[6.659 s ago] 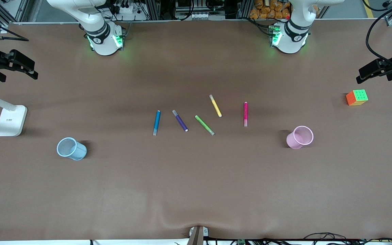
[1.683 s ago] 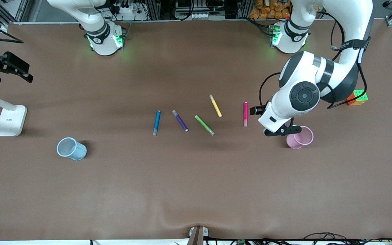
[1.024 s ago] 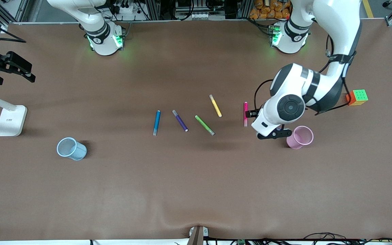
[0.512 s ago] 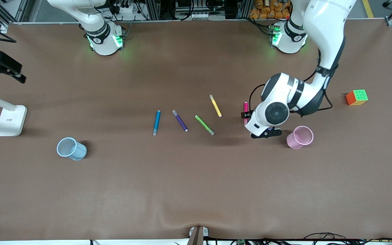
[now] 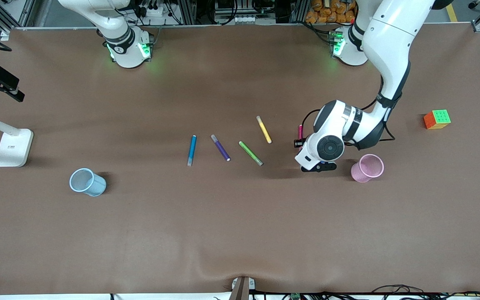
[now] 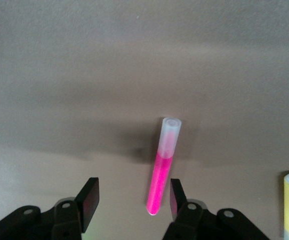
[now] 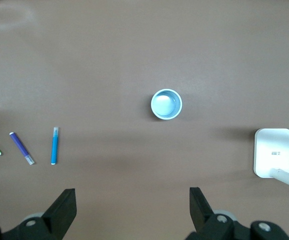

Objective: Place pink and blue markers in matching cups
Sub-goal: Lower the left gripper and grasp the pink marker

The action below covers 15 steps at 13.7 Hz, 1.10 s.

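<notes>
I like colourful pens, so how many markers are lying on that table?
5, in a row mid-table: blue marker nearest the right arm's end, then purple marker, green marker, yellow marker, and pink marker, partly hidden between the left gripper fingers.

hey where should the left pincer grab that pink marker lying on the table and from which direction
Probably across the pink barrel of the pink marker, coming straight down from above. It lies flat on the table, slim and round, with bare surface along both long sides, so a finger fits each side. The left pincer already straddles it near one end; a hold closer to mid-length would likely tip less.
</notes>
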Tool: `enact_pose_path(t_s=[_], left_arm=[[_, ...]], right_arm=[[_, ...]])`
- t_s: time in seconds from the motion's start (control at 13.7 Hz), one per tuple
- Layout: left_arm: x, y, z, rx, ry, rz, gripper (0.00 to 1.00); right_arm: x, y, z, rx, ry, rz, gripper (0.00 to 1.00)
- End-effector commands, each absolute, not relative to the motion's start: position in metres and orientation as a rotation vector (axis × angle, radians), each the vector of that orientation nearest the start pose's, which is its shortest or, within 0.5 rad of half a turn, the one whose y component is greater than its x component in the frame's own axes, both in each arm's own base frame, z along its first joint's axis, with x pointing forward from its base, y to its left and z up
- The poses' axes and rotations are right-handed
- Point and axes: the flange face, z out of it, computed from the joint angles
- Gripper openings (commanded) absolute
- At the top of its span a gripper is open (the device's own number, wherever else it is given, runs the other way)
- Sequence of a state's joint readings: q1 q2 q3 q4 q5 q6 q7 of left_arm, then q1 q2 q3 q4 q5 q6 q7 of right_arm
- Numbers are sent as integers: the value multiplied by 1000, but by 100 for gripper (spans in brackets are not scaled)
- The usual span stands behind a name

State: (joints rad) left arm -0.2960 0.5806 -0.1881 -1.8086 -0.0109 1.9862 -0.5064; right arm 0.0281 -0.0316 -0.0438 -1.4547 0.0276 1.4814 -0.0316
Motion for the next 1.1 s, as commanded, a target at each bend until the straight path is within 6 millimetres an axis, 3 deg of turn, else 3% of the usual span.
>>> enact_pose_path(t_s=[0.0, 0.22, 0.44, 0.73, 0.88, 1.02], left_arm=[[546, -287, 188, -3014, 44, 593, 61], [545, -289, 180, -3028, 67, 587, 57], [542, -292, 177, -3041, 66, 617, 56], [541, -293, 169, -3050, 51, 646, 54], [541, -294, 169, -3051, 54, 644, 52], [540, -293, 168, -3049, 53, 648, 48]], right_arm=[[542, 28, 676, -3105, -123, -33, 100], [541, 69, 673, -3115, -242, -20, 100], [556, 86, 646, -3167, -290, 37, 100], [590, 88, 610, -3170, -278, 30, 100], [603, 98, 589, -3175, -302, 43, 100], [605, 93, 586, -3158, -283, 53, 100]])
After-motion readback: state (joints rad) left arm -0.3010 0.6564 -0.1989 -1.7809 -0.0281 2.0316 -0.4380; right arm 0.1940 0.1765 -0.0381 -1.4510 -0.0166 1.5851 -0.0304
